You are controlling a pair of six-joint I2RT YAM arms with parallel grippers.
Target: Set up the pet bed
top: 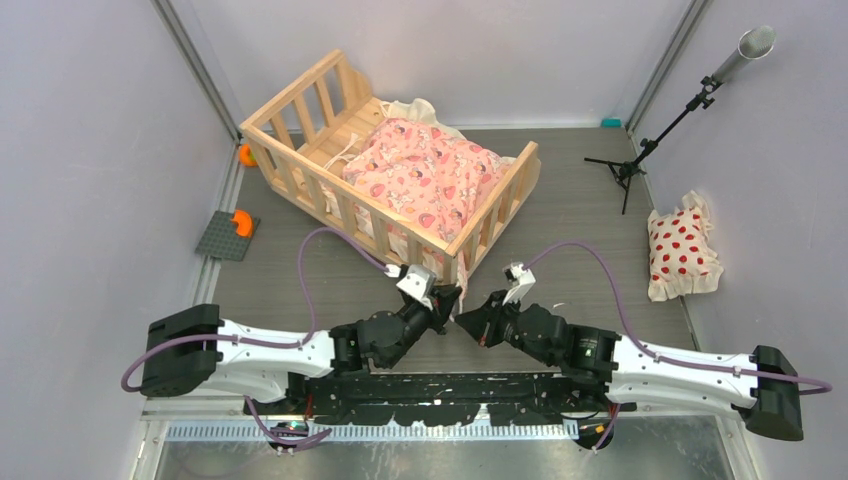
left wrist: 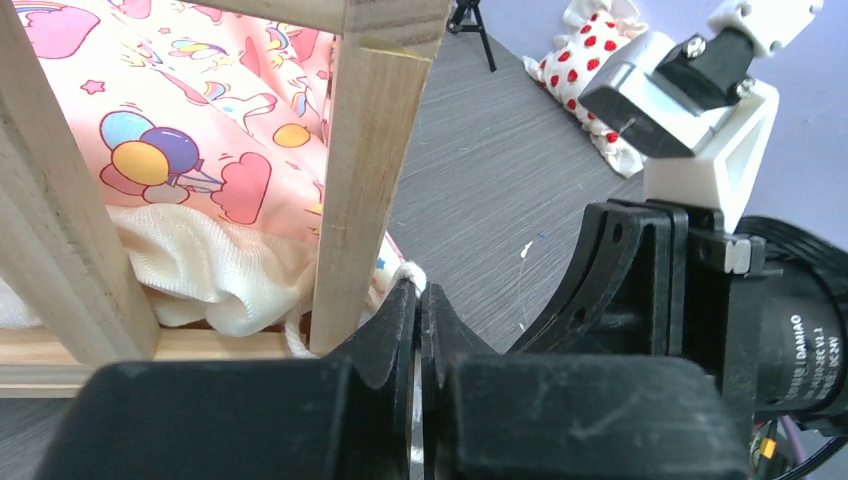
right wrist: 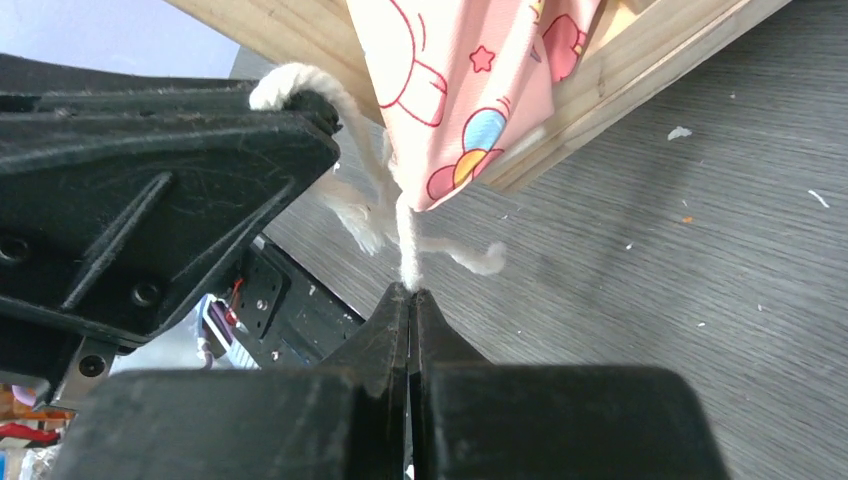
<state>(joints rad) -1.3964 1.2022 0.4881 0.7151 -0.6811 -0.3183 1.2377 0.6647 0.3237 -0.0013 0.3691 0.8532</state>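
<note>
The pet bed, a light wooden slatted crib, stands at the back middle of the table. A pink cartoon-print cushion lies inside it. Both grippers meet just in front of the bed's near corner post. My left gripper is shut on a cream tie that comes out beside that post. My right gripper is shut on another cream tie, which hangs from the cushion's corner. The two ties cross between the grippers.
A white pillow with red dots lies at the right wall. A black tripod stand is at the back right. A grey plate with an orange piece sits on the left, and an orange object lies behind the bed's left end.
</note>
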